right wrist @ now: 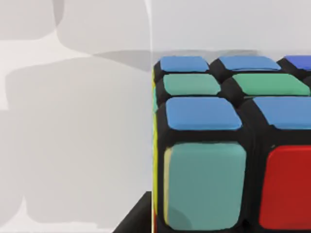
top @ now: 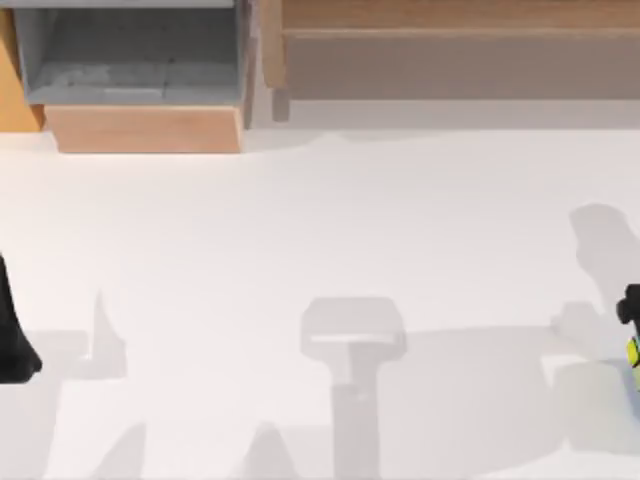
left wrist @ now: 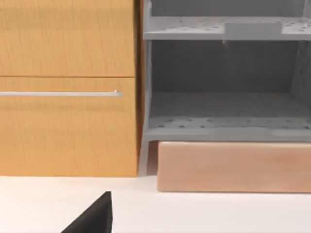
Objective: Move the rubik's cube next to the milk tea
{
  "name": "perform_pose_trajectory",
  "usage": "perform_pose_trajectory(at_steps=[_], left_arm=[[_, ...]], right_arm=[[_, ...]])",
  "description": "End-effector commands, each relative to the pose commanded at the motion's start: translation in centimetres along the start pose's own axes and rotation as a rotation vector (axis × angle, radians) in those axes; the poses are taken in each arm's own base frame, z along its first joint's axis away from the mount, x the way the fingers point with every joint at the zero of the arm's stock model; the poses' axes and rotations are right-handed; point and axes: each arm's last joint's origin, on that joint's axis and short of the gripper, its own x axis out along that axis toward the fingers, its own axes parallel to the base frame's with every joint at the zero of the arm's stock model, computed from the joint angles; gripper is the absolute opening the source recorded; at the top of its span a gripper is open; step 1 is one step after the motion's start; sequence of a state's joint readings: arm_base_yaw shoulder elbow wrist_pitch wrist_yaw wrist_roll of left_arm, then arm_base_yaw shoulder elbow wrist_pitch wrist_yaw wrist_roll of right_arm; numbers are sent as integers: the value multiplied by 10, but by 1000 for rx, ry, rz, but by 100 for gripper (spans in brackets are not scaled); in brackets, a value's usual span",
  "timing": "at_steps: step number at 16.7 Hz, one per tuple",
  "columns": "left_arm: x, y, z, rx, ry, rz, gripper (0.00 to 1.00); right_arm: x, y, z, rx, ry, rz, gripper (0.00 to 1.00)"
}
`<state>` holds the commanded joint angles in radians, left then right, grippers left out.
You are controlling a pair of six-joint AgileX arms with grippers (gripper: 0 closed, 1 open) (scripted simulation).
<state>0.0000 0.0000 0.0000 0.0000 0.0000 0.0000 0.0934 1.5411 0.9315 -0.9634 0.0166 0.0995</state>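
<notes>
Top view: smooth white table (top: 330,220), grey shelf unit (top: 135,55) and pale wood block (top: 145,128) at the far left. Left arm (top: 12,330) parked at the left edge. Sliver of rubik's cube (top: 633,352) at the right edge, just under the black right arm.

Left wrist view: grained wood cabinet (left wrist: 68,87) with thin metal handle (left wrist: 60,93), perforated grey shelves alongside.

Right wrist view: glossy blue, green, red stickers in black frame, close up. Pincer state of either arm: cannot tell.

A white table (top: 320,250) lies below a grey shelf unit (top: 130,60) at top left.
</notes>
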Motion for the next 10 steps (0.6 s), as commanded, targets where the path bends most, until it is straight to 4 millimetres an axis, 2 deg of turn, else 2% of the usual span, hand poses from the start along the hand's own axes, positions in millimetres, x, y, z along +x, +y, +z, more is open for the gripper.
perform_pose_trajectory(at_steps=[4,10], left_arm=[[0,0,0,0,0,0,100],[0,0,0,0,0,0,100]], right_arm=[[0,0,0,0,0,0,98],[0,0,0,0,0,0,100]])
